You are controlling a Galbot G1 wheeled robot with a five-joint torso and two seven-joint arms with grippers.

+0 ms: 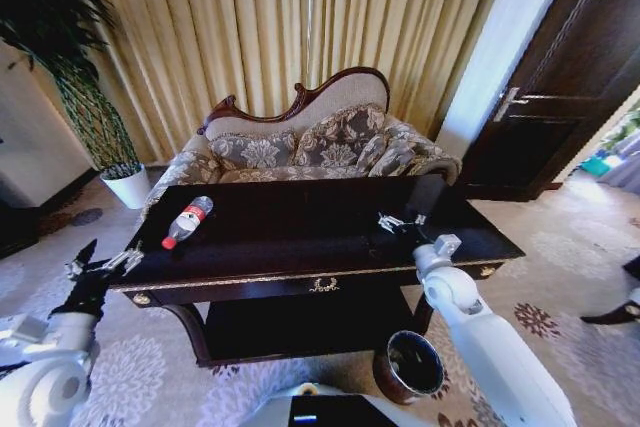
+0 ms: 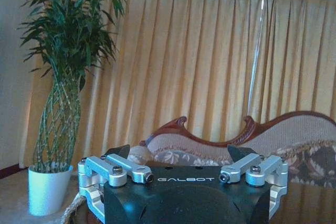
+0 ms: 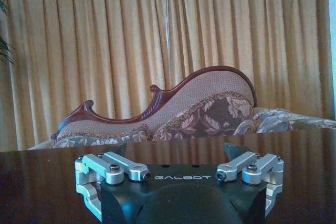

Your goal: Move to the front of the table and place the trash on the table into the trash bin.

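One dark glossy table (image 1: pixel 300 237) carried one clear, red-labelled bottle (image 1: pixel 187 222) near its left edge. One reddish-brown trash bin (image 1: pixel 410 367) stood below its front right corner. The right gripper (image 1: pixel 400 222) and left gripper (image 1: pixel 100 265) were both released.

- The table (image 1: pixel 300 237) is dark wood, glossy enough to mirror the curtain, with gilt trim along its front edge.
- The bottle (image 1: pixel 187 222), lying well to the left of the right claw (image 1: pixel 400 223), is clear plastic with a red label.
- Each claw, the left claw (image 1: pixel 100 265) too, has bare silvery metal links on a black, smooth body.
- The sofa (image 1: pixel 310 142) beyond the right claw is woven floral cloth in a polished wood frame.
- The curtain (image 1: pixel 300 27) is matt pleated cloth.
- The bin (image 1: pixel 410 367) has a smooth reddish-brown wall.
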